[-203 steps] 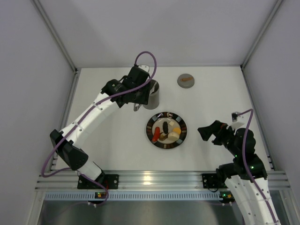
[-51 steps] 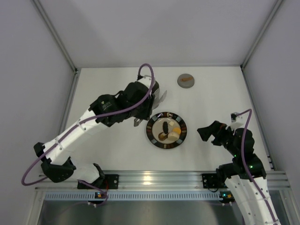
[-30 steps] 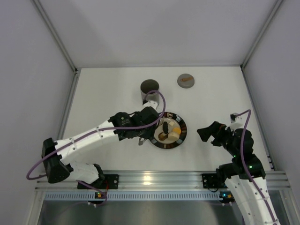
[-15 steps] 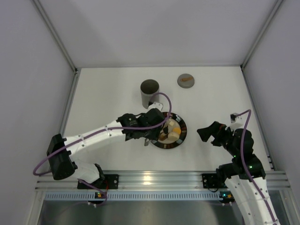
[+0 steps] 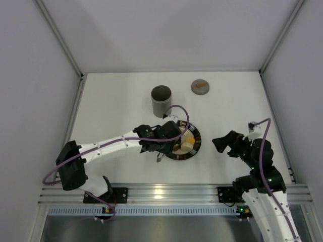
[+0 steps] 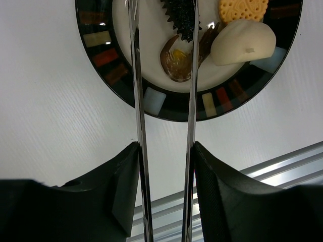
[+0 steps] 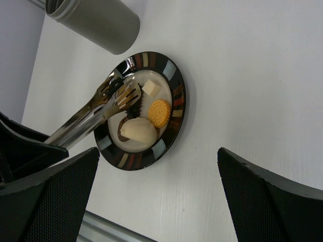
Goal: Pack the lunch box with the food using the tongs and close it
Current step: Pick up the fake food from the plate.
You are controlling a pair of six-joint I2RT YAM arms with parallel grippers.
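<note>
White table (image 5: pixel 111 101), tongs (image 7: pixel 88 117) in left hand (image 6: pixel 165 156)

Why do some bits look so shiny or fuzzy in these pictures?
Left wrist view: the tongs carry bright glare streaks. Right wrist view: the close black fingers are out of focus, and the plate rim glints. Top view: a bright spot on the metal rail.

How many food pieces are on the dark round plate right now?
5: a round yellow biscuit, a cream dumpling-shaped lump beside it, a small cream cube, a black spiky piece and a brown piece, both between the silver metal tongs' arms. The tongs may hide more.
</note>
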